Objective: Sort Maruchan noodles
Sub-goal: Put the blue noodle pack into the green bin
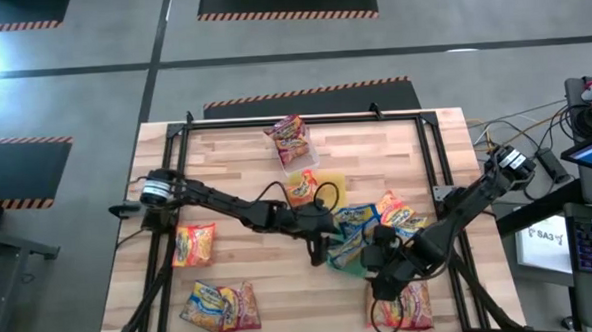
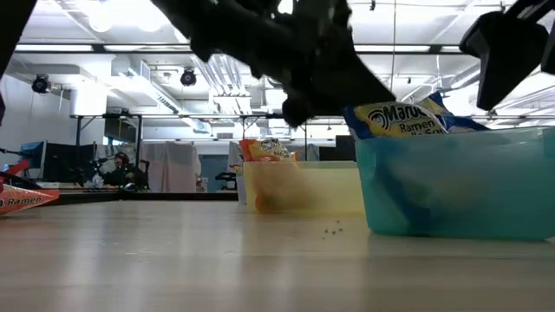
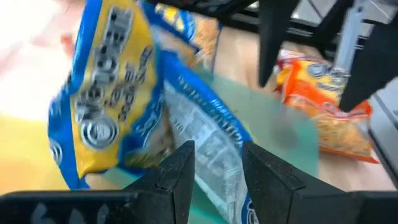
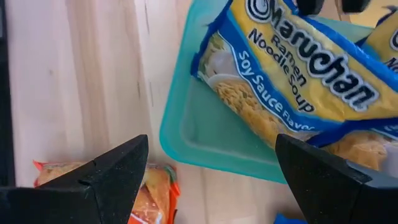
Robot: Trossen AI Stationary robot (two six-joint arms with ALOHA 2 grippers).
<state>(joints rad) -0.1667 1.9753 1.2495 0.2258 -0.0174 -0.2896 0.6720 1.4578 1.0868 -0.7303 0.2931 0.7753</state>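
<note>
A teal tray (image 4: pixel 205 137) near the table's middle holds blue-and-yellow Maruchan packets (image 4: pixel 292 81). My left gripper (image 1: pixel 320 247) is at the tray's left edge, part open above one blue packet (image 3: pixel 208 134), with another blue-yellow packet (image 3: pixel 106 99) beside it. My right gripper (image 4: pixel 211 180) hangs open above the tray's near edge, with nothing between its fingers. An orange packet (image 1: pixel 302 189) lies in the yellow tray (image 1: pixel 335 189). A red one (image 1: pixel 289 136) lies in the clear tray (image 1: pixel 308 153). My left gripper holds its two fingers apart, with the blue packet beyond them. The fingers come slanting down from the table's left. The packet stands tilted up from the teal tray (image 2: pixel 451 191), its far part among the other packets there.
Loose packets lie on the wood: one at the left (image 1: pixel 194 244), two at the near left (image 1: pixel 222 307), some at the near right (image 1: pixel 402 306), and orange ones right of the teal tray (image 1: pixel 398 214). A black frame (image 1: pixel 175 141) borders the table.
</note>
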